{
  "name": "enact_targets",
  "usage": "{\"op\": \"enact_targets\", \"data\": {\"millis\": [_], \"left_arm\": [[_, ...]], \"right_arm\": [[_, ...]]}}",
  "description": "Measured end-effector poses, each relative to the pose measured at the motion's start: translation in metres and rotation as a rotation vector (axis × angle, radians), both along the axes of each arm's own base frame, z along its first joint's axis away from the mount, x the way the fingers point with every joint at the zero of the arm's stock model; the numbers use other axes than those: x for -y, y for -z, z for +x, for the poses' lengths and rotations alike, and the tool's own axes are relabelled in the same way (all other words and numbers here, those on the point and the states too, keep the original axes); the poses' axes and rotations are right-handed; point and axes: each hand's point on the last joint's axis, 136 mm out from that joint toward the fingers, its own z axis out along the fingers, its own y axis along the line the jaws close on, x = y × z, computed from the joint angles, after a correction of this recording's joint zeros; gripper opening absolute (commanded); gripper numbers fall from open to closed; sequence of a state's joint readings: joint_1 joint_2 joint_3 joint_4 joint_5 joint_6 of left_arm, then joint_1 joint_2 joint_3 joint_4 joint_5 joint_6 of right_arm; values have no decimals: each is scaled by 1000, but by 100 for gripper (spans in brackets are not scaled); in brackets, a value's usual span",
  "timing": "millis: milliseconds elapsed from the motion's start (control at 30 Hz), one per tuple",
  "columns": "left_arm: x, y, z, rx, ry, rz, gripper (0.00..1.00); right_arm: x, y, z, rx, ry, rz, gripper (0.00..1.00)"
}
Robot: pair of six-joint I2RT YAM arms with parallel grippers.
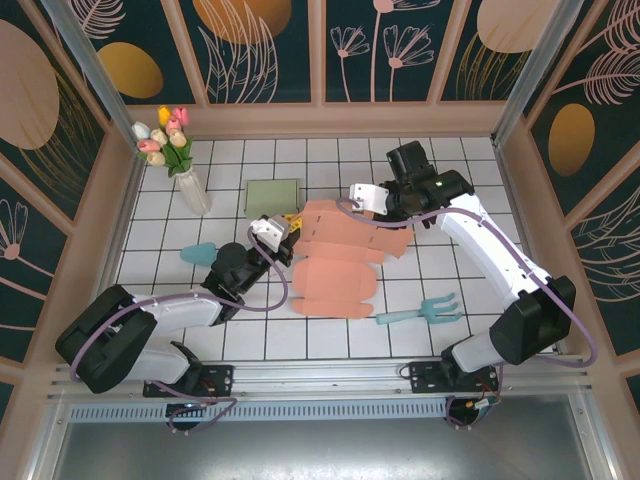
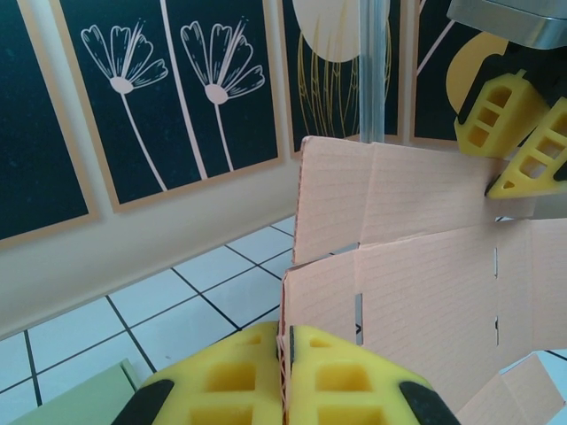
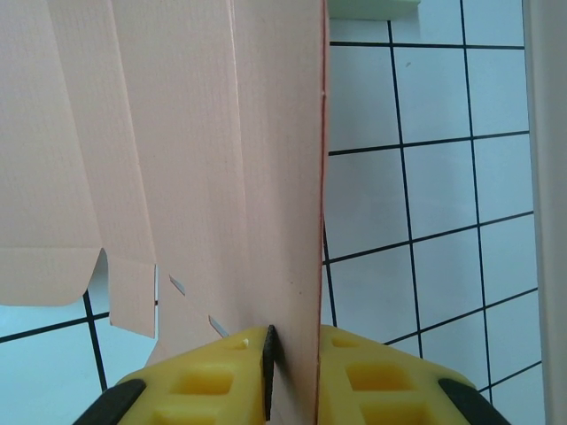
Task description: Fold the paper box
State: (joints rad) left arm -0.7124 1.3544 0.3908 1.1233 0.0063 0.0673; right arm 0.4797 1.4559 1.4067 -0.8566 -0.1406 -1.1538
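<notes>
Paper box [image 1: 340, 272] (plain salmon card), pinched by left jaws, between right jaws

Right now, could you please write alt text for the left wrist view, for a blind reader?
The left end effector pinches the near edge of an upright salmon-pink paper box blank, with the right end effector at its top right corner. Behind are a white tiled table and dark wall panels with drawn flowers.

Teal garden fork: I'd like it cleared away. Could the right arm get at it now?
Probably not yet: the right gripper has its open jaws around the paper box. The teal fork itself lies uncovered, close to that arm's base.
</notes>
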Motion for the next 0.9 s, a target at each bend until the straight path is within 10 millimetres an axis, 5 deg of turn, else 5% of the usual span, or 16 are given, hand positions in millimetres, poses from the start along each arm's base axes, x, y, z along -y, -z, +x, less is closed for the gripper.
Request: {"op": "enact_targets", "data": {"millis": [200, 300, 500, 700, 900], "left_arm": [[1, 1, -1, -1, 6, 1, 0], [1, 0, -1, 1, 9, -1, 0], [-1, -2, -1, -3, 1, -14, 1], [-11, -2, 7, -44, -73, -65, 35], [-32, 9, 18, -185, -197, -202, 22]], "right_arm": [[0, 0, 0, 0, -1, 0, 18], [0, 1, 0, 1, -4, -2, 1], [-1, 3, -2, -7, -3, 0, 0], [-2, 2, -1, 3, 1, -3, 0], [1, 2, 2, 10, 21, -18, 0]]}}
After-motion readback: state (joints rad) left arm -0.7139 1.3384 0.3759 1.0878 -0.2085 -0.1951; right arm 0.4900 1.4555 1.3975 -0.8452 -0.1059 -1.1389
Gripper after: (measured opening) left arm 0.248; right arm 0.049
